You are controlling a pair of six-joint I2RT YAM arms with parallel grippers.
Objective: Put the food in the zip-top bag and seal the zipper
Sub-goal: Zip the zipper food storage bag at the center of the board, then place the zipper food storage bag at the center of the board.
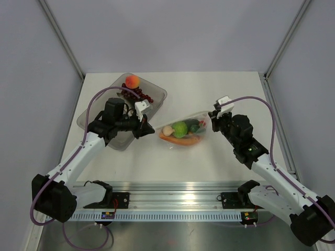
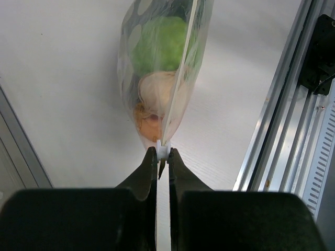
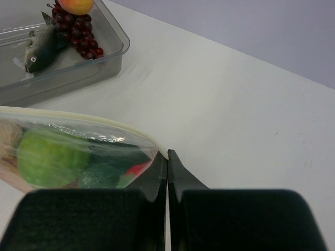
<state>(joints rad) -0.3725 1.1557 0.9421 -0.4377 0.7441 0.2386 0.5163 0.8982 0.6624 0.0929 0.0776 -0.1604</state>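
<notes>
The bag (image 1: 182, 133) is hanging above mid-table (image 1: 209, 167), stretched between the two arms. At its nine o'clock end the left claw (image 2: 162, 154) is pressing its fingers together on a small white tab at the end of the zipper (image 3: 78, 116). At its three o'clock end the right claw (image 3: 167, 156) is squeezing shut on the corner, though its fingers are hiding how much plastic is caught. Through the spotted film the lime (image 3: 47, 157), the cucumber (image 3: 112, 154) and a sliver of red chili (image 3: 137, 168) are showing. A pale piece and an orange one are blurring together. At ten o'clock the tray (image 3: 78, 78) is holding the peach (image 1: 132, 81), the grapes (image 1: 138, 94) and a dark fish, the left arm covering much of it.
</notes>
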